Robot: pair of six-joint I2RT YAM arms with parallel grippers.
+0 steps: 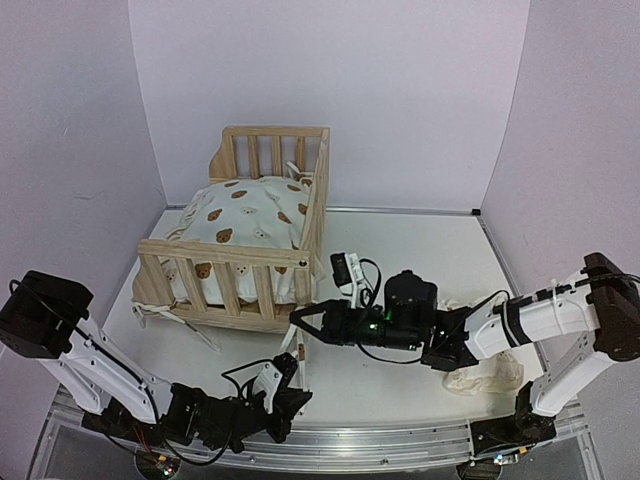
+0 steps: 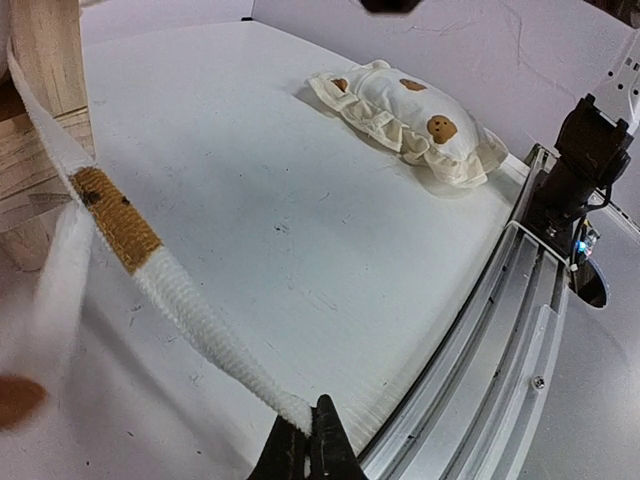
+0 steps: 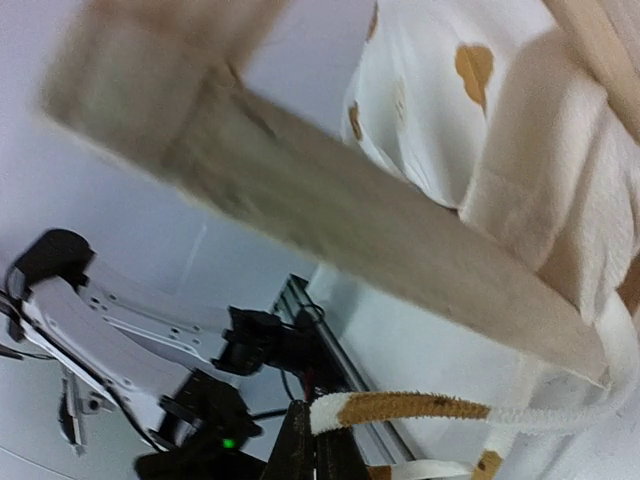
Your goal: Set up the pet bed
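Pine pet bed (image 1: 225, 255) base hidden by cushion (image 1: 255, 212); jaws, cropped, pinch ties (image 2: 215, 330).

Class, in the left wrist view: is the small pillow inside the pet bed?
No, the small pillow lies on the white table, well apart from the pet bed.

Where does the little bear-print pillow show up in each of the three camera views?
Top external: the pillow lies at lower right, partly under the right arm.
Left wrist: the pillow lies at upper centre-right, near the metal rail.
Right wrist: not in it.
Shared landmark: the pet bed, its wooden frame centre-left from above, far left in the left wrist view, across the right wrist view.
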